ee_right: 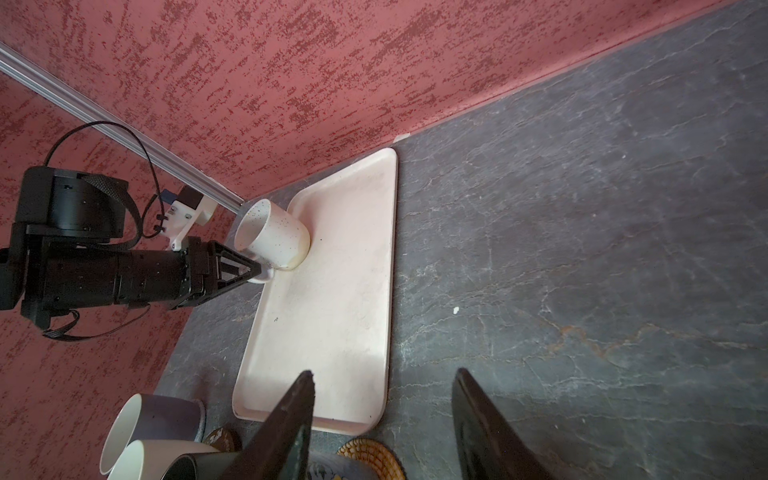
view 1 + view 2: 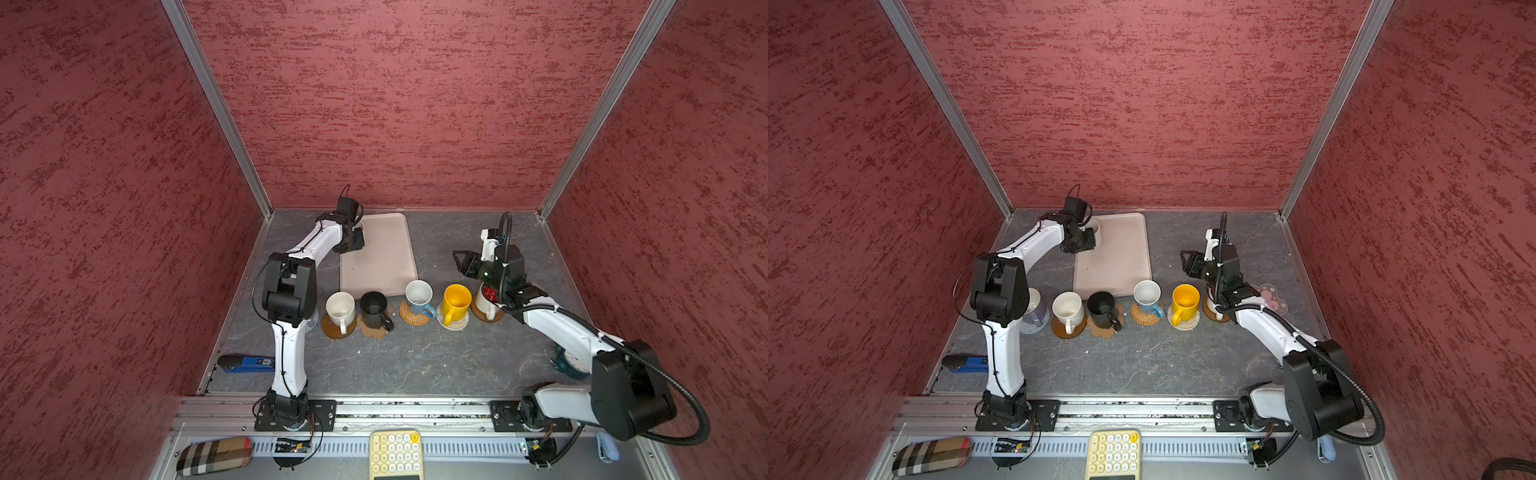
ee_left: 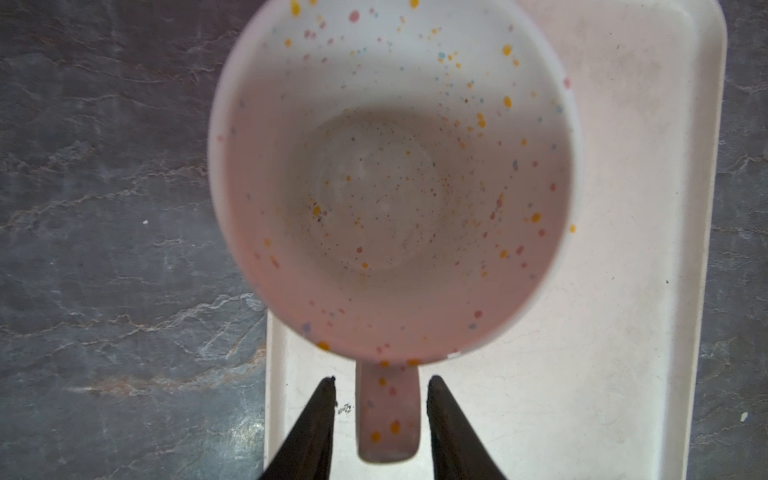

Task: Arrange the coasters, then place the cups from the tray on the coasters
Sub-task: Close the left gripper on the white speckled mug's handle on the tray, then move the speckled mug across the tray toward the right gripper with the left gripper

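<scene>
One speckled mug (image 3: 390, 174), handle within left gripper (image 3: 382, 379)

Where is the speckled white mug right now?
In a top view, the speckled mug stands at the tray's far left corner, near the back wall, its handle between the left gripper's fingers.

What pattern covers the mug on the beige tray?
White ceramic mug: coloured speckles, clearest in left wrist view.
</scene>
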`<state>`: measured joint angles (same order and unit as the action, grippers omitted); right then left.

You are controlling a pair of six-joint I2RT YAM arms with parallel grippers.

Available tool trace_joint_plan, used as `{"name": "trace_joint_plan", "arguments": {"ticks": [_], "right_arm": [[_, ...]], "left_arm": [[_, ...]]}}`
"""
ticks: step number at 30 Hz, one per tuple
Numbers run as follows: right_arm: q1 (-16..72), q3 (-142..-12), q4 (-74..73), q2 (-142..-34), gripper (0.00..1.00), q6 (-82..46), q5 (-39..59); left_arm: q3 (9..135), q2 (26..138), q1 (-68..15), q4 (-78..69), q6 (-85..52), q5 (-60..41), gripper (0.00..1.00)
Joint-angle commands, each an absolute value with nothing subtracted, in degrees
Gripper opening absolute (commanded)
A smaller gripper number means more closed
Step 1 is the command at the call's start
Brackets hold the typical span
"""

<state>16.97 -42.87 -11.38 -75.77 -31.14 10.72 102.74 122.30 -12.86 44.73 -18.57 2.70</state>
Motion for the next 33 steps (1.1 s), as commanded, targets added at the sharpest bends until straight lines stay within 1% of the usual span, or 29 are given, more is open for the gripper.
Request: {"name": "trace_joint_plan", "arguments": {"ticks": [1, 4, 12, 17, 22, 26, 33], "right_arm": [[16.68, -42.46, -13.37, -75.80, 0.54, -30.96, 9.94], [16.70, -42.47, -13.10, -75.47, 0.55, -30.85, 9.75], [16.69, -41.98, -13.45, -74.95, 0.55, -30.94, 9.88], [16.70, -41.82, -13.54, -74.55, 0.55, -31.11, 10.17], [16.69, -41.75, -13.52, -74.25, 0.56, -31.11, 10.27], [16.70, -41.65, -13.45, -74.26, 0.56, -31.14, 10.28], [16.65, -41.54, -13.35, -74.26, 0.56, -30.89, 9.98]], "left_arm": [[105.21, 123.86, -13.01, 45.72, -17.86, 3.41, 0.35], [106.80, 124.80, -13.00, 46.64, -17.58, 3.66, 0.31], [107.20, 124.48, -13.01, 47.27, -17.53, 3.60, 0.24], [107.24, 123.93, -13.36, 47.72, -17.49, 2.92, 0.15], [107.82, 124.32, -13.71, 48.48, -17.23, 2.82, 0.10], [108.02, 123.95, -13.80, 48.87, -17.27, 2.56, 0.07], [109.15, 122.55, -14.82, 49.31, -18.37, 2.11, 0.07]]}}
